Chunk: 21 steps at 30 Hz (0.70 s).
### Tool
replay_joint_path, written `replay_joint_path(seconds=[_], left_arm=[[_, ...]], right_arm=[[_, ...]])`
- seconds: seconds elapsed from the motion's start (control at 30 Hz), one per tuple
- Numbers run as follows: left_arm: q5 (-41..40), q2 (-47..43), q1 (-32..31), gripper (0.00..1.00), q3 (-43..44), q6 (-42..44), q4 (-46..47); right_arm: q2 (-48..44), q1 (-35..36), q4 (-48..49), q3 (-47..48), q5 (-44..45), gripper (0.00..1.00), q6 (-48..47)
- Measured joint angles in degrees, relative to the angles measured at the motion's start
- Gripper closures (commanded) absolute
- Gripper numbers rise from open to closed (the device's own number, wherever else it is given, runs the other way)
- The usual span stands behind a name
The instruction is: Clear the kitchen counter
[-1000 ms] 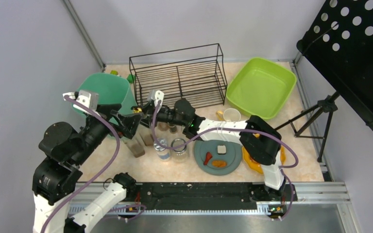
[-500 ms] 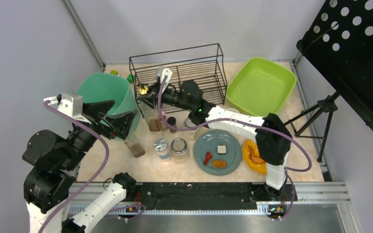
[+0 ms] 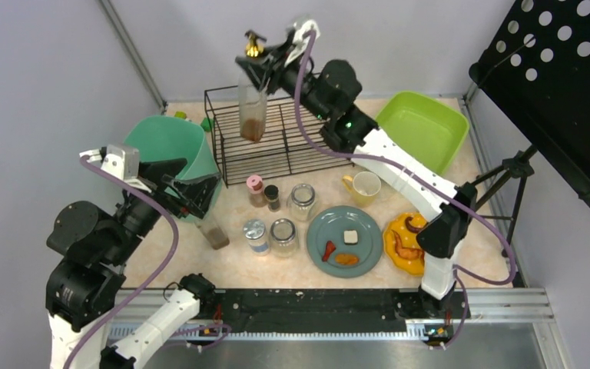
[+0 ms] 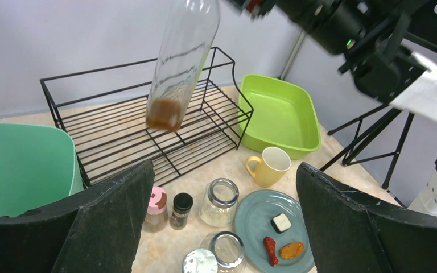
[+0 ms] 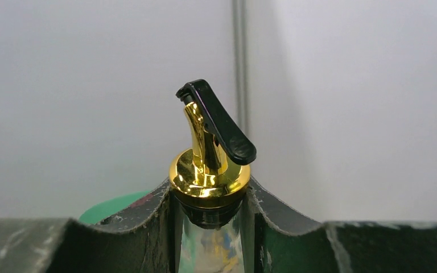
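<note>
My right gripper (image 3: 261, 68) is shut on the neck of a glass bottle (image 3: 252, 108) with a gold pourer (image 5: 210, 170) and a little brown liquid at its bottom. The bottle hangs high over the black wire rack (image 3: 284, 127), clear of it. In the left wrist view the bottle (image 4: 179, 62) hangs above the rack (image 4: 119, 131). My left gripper (image 3: 192, 194) stands open and empty by the teal bin (image 3: 170, 150). On the kitchen counter (image 3: 230, 265) stand several jars (image 3: 302, 200), a brown-filled bottle (image 3: 213, 233), a yellow mug (image 3: 365, 186) and a blue-grey plate (image 3: 357, 257).
A lime-green tub (image 3: 419, 137) sits at the back right. An orange dish (image 3: 405, 244) with food lies right of the plate. A tripod (image 3: 499, 184) and a black perforated panel (image 3: 561, 84) stand at the right edge.
My right arm has lifted the bottle from among the jars, up and back to high over the rack. The left arm has stayed nearly still by the teal bin, still open.
</note>
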Motion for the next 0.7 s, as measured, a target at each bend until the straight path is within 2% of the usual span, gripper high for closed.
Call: replay_joint_path(seconds=[0.27,0.47,0.7], left_arm=[[-0.6,-0.6,0.0,0.01,-3.9,-0.5,0.5],[-2.4,-0.6,0.0,0.01,-5.8,-0.5,0.5],[-4.1,-0.9,0.0,0.01,-8.4,-0.4,0.9]], right_arm=[[5.6,-4.7,-8.2,18.0,10.2,1.0,-2.1],[8.9,-9.4,-11.0,19.9,18.2,1.0,-3.0],[14.0,-13.7,-9.1,21.2,25.4,1.0,-5.8]])
